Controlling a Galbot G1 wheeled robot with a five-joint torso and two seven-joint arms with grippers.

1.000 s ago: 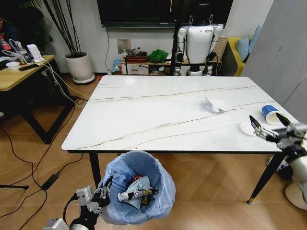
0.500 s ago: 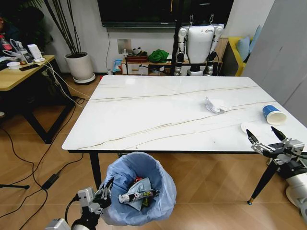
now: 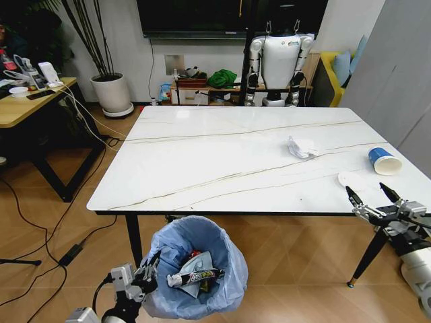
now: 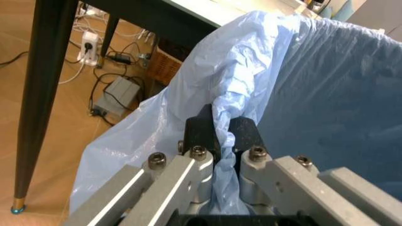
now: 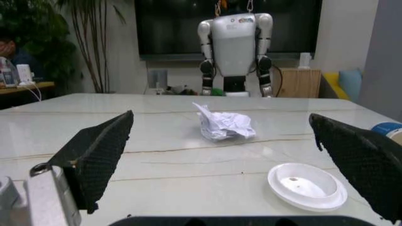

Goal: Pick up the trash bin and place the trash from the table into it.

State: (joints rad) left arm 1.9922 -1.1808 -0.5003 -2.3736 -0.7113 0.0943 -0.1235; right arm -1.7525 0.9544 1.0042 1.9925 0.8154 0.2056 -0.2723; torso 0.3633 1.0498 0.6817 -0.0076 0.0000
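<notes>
one trash bin (image 3: 195,266) sits low at the near left, just in front of the bench (image 3: 202,161) edge, lined with a crinkled light-blue bag. the left end effector (image 3: 145,272) is clenched on the bin's rim; the left wrist view shows its black fingers (image 4: 202,132) pinching a fold of the blue bag (image 4: 251,70) between them, with a black bench leg (image 4: 44,84) and the wood floor beside. inside the bin lie a long thin black-and-white wrapper (image 3: 195,276), a pale crumpled piece under it, and a bit of something red (image 3: 195,254) toward the back.

further right on the bench top, a crumpled white tissue (image 3: 301,147) rests near the middle right. a white lid (image 3: 350,180) lies flat close to the front right edge, and a blue-white paper cup (image 3: 384,161) lies on its side near the right edge, well apart from the tissue.

the right end effector (image 3: 374,200) hangs at the bench's front right corner, released, its two dark fingers spread wide. from the right wrist view the tissue (image 5: 223,123) sits ahead between the fingers (image 5: 100,153), and the lid (image 5: 306,185) lies nearer, off toward one finger.
</notes>
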